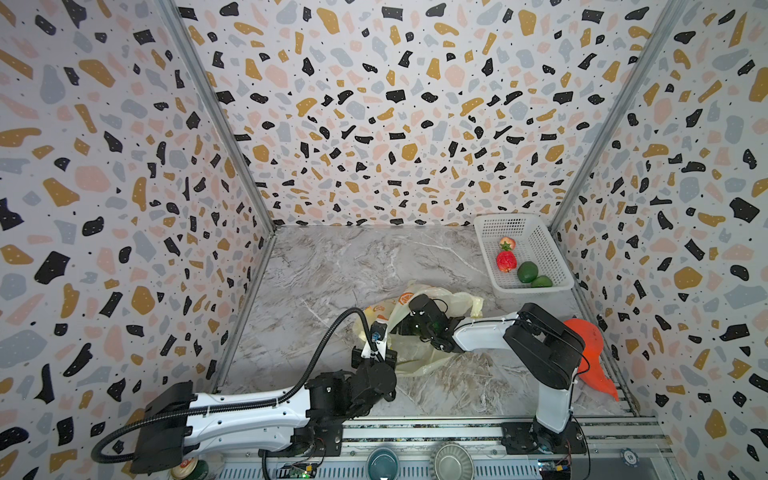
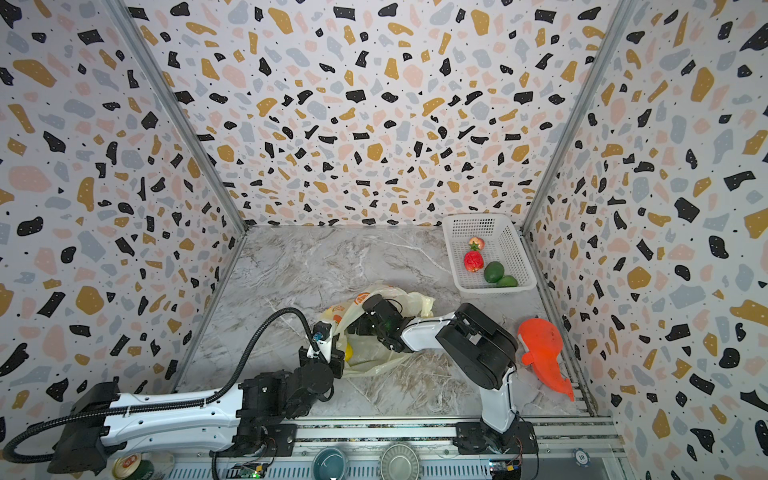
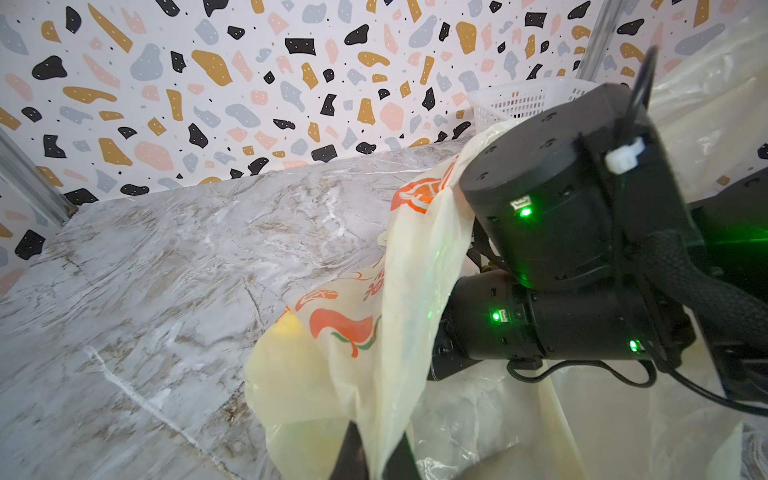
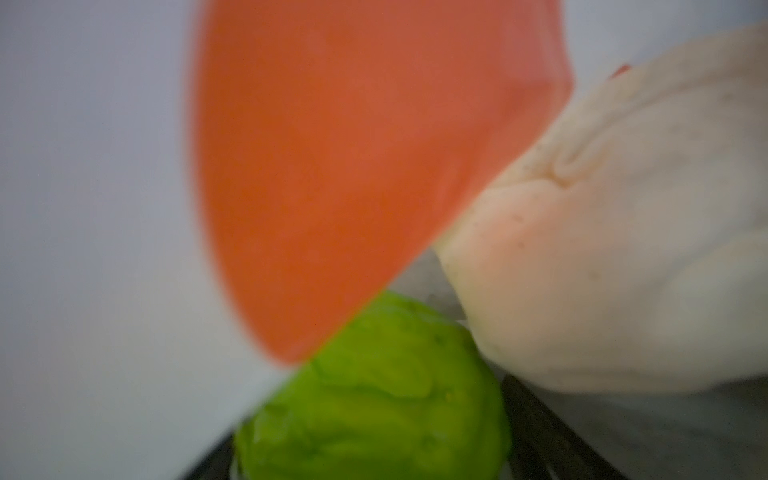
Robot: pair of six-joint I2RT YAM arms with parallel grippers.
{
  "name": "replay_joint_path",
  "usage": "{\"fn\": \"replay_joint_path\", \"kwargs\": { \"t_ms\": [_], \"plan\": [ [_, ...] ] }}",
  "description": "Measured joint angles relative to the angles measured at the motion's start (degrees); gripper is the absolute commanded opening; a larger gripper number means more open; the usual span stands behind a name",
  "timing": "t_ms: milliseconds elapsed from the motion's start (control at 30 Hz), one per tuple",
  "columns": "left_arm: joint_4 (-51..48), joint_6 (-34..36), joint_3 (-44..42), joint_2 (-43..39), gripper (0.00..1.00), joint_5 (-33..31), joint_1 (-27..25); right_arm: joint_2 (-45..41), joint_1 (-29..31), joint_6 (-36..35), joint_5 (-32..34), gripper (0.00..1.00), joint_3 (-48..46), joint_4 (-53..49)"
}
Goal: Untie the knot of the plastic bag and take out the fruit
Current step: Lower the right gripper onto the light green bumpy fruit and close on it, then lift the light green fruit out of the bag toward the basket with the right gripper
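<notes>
Left wrist view gives me the clearest read: my left gripper (image 3: 376, 455) has its fingers (image 3: 351, 453) pinched together on a fold of the plastic bag (image 3: 374, 316), holding the film up at the lower centre of the frame. In both top views the bag lies crumpled at the lower middle of the surface (image 1: 332, 266), and my right arm (image 1: 478, 328) reaches across into its open mouth. I see no knot on it, so I judge the untying done and the fruit removal in hand.

Right wrist view, badly blurred, shows the right gripper (image 4: 370, 419) with its fingers (image 4: 552, 424) apart on either side of a green fruit (image 4: 374, 374) at the bottom centre; I cannot tell whether they press on it. A yellow fruit (image 2: 348, 352) shows through the film in a top view. Other fruit sits in the white basket (image 1: 536, 292) at the upper right of the surface.

Next, I think, I need a firm squeeze on the green fruit, then a slow pull out through the mouth with the left hold lifting the film clear.
</notes>
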Motion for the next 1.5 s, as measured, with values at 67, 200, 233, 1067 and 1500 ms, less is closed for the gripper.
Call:
{"fn": "replay_joint_path", "kwargs": {
  "t_ms": [67,200,233,1067,1500],
  "plan": [
    [0.00,0.07,0.00,0.00,0.00,0.02,0.00,0.13,0.00,0.04,0.17,0.67,0.00,0.35],
    [0.00,0.07,0.00,0.00,0.00,0.00,0.00,0.13,0.09,-0.20,0.28,0.60,0.00,0.63],
    [0.00,0.09,0.00,0.00,0.00,0.00,0.00,0.07,0.11,-0.28,0.33,0.60,-0.04,0.63],
    [2.56,2.29,0.02,1.38,0.00,-4.44,0.00,-29.59,7.63,-14.86,-4.24,0.60,-7.08,-24.98],
    [2.58,2.32,0.02,1.36,0.00,-4.72,0.00,-39.58,8.07,-19.89,-2.71,0.61,5.92,-39.30]
  ]
}}
